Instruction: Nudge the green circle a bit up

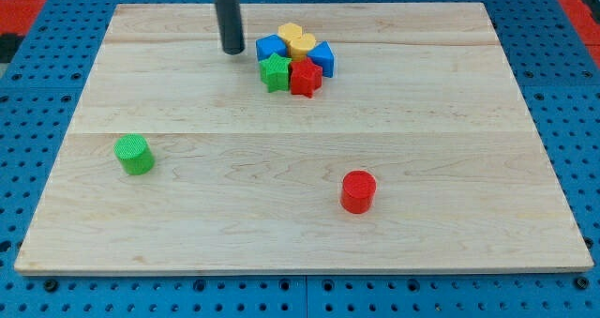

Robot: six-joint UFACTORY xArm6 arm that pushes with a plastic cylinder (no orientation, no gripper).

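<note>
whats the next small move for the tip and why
Probably bring my tip down and to the view's left, to just below the green circle. The tip now stands near the view's top, beside the block cluster, far from the circle; pushing it up needs contact from below.

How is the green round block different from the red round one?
The green circle is green and sits near the board's left edge; the red circle is red and sits right of centre, nearer the view's bottom. My tip is a little closer to the green circle. Both are upright cylinders of similar size, standing alone.
</note>
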